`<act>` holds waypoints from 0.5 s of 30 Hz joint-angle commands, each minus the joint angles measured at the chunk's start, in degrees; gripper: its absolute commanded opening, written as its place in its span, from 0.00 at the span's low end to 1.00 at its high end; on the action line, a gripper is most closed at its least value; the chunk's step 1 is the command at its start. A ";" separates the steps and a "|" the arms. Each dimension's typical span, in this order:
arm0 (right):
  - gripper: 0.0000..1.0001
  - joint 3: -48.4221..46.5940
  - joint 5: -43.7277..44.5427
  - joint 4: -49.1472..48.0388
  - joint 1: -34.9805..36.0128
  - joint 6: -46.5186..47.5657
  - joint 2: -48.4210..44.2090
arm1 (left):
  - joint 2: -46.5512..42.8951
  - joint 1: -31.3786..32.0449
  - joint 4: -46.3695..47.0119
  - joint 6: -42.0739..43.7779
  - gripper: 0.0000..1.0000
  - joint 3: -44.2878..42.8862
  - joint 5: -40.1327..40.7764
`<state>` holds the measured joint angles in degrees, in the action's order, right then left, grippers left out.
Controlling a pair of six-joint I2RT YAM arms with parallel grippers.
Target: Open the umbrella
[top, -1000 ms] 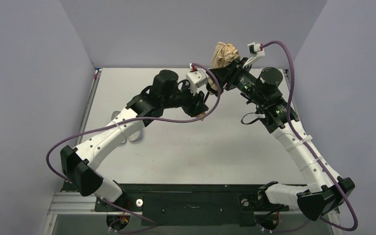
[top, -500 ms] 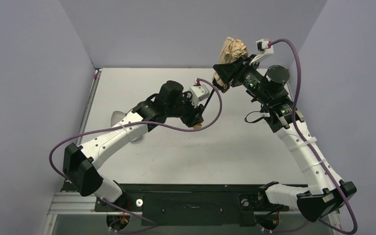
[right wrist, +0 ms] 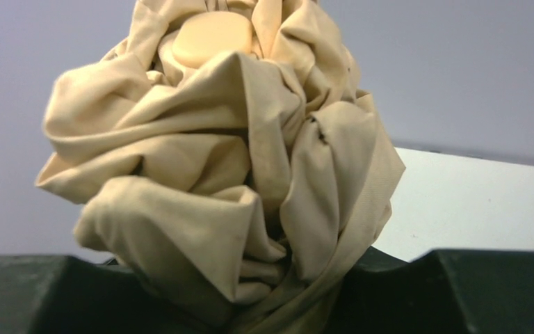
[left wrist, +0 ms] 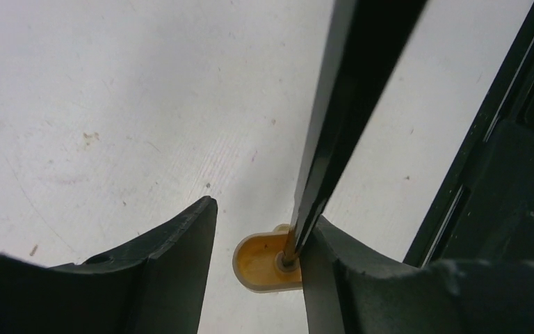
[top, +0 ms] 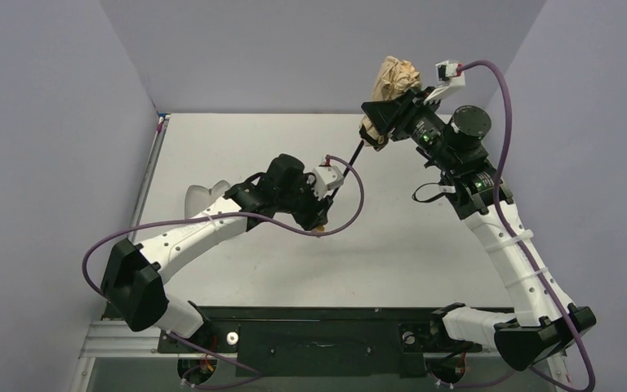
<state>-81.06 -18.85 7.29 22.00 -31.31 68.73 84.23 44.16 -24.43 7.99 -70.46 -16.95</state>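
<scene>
The umbrella's tan canopy [top: 396, 77] is still bunched up and held high at the back right by my right gripper [top: 382, 114], which is shut on its lower part. In the right wrist view the crumpled fabric [right wrist: 236, 160] fills the frame between the fingers, with a round tan cap [right wrist: 212, 38] on top. The thin black shaft [top: 357, 155] runs down-left to my left gripper [top: 320, 222]. In the left wrist view the jaws [left wrist: 261, 212] stand close around the small tan knob handle [left wrist: 264, 263]. The shaft [left wrist: 334, 118] leans on the right finger, and a thin strip of table shows beside the left one.
The pale pouch [top: 204, 196] lies on the white table [top: 253, 139], partly under my left forearm. Grey walls close off the back and both sides. A black rail [left wrist: 500, 139] runs along the table's near edge. Purple cables loop off both arms.
My left gripper has moved toward the near-left and lower with the knob. My right gripper has lifted the canopy up and right. More black shaft now shows between them.
</scene>
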 commanded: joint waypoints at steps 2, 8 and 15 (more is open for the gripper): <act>0.00 -4.77 0.18 -8.50 -1.17 -1.29 -2.86 | -2.13 -0.42 -1.66 2.71 0.43 3.89 0.61; 0.00 -5.80 -0.04 -9.10 -1.89 -2.66 -2.60 | -2.87 -0.46 -1.00 3.56 0.43 7.78 0.75; 0.00 -7.67 0.22 -9.32 -3.06 -2.92 -1.99 | -4.48 -0.44 -0.28 3.96 0.43 12.41 -0.10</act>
<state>-82.39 -20.25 8.51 20.64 -32.64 68.40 80.90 43.90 -20.75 9.93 -61.45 -17.23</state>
